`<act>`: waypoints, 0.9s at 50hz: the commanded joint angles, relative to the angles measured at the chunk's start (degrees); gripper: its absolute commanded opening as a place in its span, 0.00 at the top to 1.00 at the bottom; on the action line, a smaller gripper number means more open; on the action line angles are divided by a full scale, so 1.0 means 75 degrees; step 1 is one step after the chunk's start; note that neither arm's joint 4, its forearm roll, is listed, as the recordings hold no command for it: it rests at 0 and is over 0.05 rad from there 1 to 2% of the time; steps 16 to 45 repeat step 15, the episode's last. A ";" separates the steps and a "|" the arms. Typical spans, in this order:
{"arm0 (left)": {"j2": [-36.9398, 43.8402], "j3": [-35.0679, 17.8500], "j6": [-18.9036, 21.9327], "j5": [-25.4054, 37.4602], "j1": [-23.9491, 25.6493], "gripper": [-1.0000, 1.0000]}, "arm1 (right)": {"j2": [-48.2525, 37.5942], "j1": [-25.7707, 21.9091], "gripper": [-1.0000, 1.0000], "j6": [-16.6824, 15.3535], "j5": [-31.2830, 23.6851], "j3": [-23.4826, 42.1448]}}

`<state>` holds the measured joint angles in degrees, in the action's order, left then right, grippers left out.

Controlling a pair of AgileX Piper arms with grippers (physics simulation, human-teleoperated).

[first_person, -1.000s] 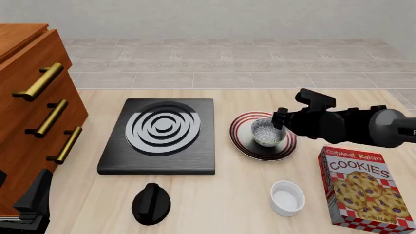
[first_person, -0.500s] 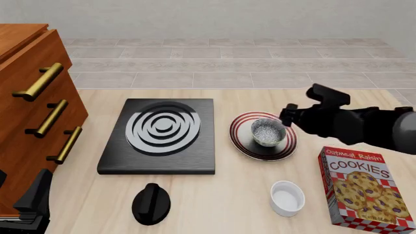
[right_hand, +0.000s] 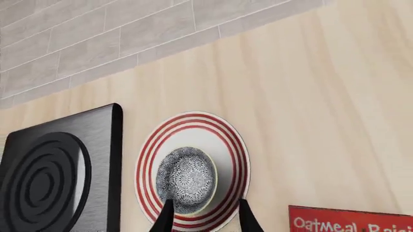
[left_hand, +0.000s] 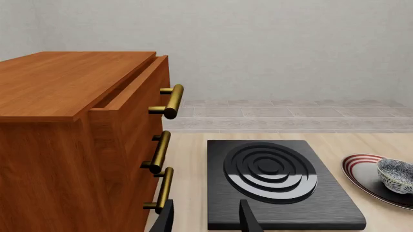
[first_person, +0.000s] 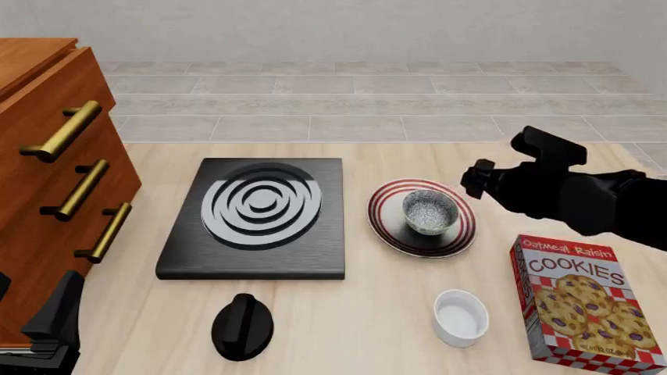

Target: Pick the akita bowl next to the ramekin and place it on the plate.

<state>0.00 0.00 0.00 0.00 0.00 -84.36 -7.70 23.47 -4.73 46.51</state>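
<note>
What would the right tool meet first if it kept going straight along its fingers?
Most likely the akita bowl sitting on the plate: in the right wrist view it lies just beyond the open right tool. Depth is unclear.

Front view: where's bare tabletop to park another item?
Free: the strip between the black lump and the ramekin; the far edge behind the stove slab and plate. Crowded: the right side, with the cookie box, ramekin and right gripper above.
</note>
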 commanded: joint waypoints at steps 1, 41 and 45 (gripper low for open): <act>0.0000 0.0000 0.0000 0.0000 0.0000 0.00 | 0.0299 0.0105 0.00 0.0039 -0.0086 -0.0122; 0.0000 0.0000 0.0000 0.0000 0.0000 0.00 | 0.0840 0.0090 0.00 0.0161 -0.0285 -0.0281; 0.0000 0.0000 0.0000 0.0000 0.0000 0.00 | 0.0840 0.0090 0.00 0.0161 -0.0285 -0.0281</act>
